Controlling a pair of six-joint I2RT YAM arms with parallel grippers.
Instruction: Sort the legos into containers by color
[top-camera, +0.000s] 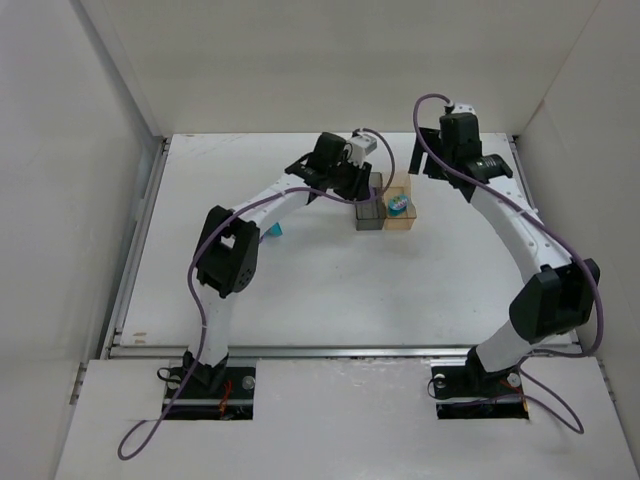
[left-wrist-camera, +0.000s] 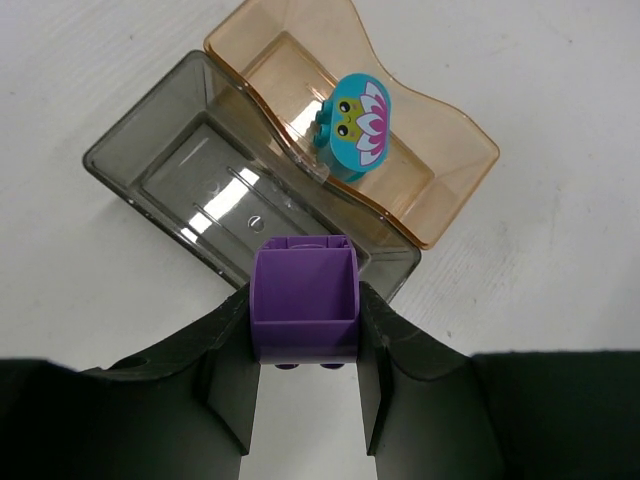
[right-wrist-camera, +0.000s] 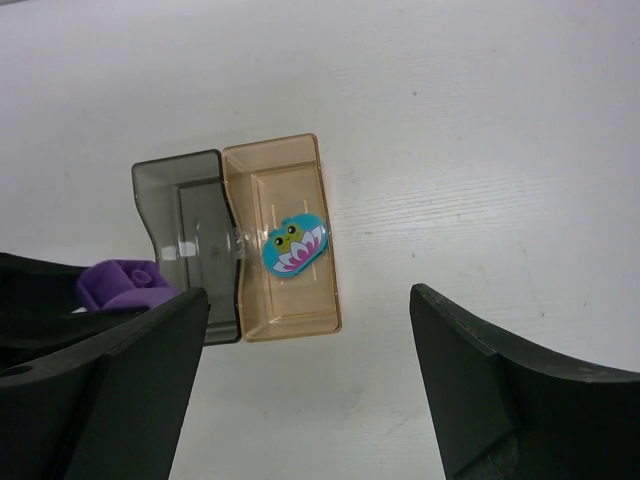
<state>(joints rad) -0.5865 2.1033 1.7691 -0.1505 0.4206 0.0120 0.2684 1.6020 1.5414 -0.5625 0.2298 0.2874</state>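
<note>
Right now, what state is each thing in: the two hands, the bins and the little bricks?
left hand: shut on the purple brick.
right hand: open, empty.
purple brick: held, at the grey bin's near edge.
grey bin: empty.
amber bin: holds one brick.
flower brick: teal, lying in the amber bin.
loose teal brick: on the table by the left arm.

I work in what looks like a robotics lab test cell. A bare white table (top-camera: 330, 290) is boxed in by plain white panels (top-camera: 330, 60) on three sides. A metal rail (top-camera: 340, 351) runs along its near edge. My left arm base (top-camera: 205, 375) and right arm base (top-camera: 480, 382) sit in cut-outs, trailing purple cables (top-camera: 150, 438).
</note>
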